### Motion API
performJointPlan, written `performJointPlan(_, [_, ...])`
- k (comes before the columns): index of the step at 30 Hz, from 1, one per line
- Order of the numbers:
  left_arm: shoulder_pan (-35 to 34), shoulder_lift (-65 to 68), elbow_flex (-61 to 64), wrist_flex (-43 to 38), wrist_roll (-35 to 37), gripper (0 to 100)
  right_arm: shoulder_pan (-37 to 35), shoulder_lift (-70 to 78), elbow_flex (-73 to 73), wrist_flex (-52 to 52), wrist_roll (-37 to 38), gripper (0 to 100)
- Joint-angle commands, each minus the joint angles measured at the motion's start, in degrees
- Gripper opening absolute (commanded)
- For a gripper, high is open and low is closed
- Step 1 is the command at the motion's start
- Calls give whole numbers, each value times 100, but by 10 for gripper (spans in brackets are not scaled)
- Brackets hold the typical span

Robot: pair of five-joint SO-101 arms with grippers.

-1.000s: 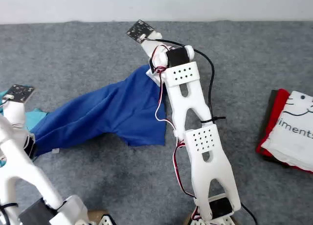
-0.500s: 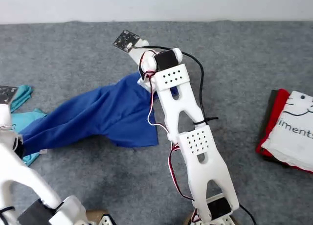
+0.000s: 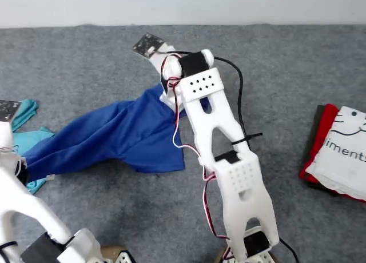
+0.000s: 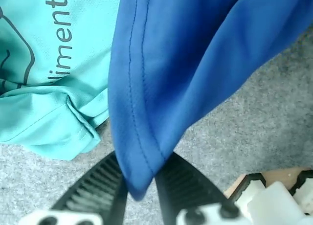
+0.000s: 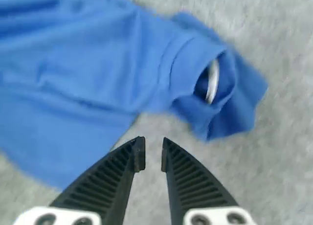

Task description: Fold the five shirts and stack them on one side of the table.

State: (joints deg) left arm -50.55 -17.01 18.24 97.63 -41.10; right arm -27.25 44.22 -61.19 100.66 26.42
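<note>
Left tool: I see it clenched on a folded edge of the blue shirt; the hem with its stitching runs down between the two fingers.
Right tool: released, the fingers a little apart and nothing between them. It hangs above the shirt's collar end, and under the tips I see grey surface.
Blue shirt: it lies stretched over the middle of the surface, one end at the left tool and the other end under the right arm's wrist. It is not folded. The cloth is narrow and bunched toward the left and wider toward the right.
Teal shirt: crumpled at the left edge of the surface, just beside the blue shirt and partly under it, near the left arm.
Folded shirts: a stack at the right edge of the surface, a white one with dark print on top, red under it and a dark layer at the bottom. It is well apart from both tools.
</note>
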Motion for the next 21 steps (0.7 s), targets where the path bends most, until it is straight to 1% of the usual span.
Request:
performJointPlan(1, [62,-176,-22,-79,44,14,-110,-1156,1213,233,-70,73])
performJointPlan(4, [246,-220,189,-79,44,14,-224,-1648,2004,233,-53,97])
performJointPlan(8, [431,-220,233,-88,53,14,-576,-2000,2945,233,-79,220])
performJointPlan(9, [466,-220,233,-88,53,14,-708,-2035,3138,233,-79,238])
performJointPlan(12, [501,-220,233,-88,53,14,-1024,-2000,3534,215,-79,244])
performJointPlan(16, [501,-220,233,-88,53,14,-1305,-1596,3692,215,-79,244])
performJointPlan(21, [501,-220,233,-88,53,14,-1323,-1007,3604,207,-88,245])
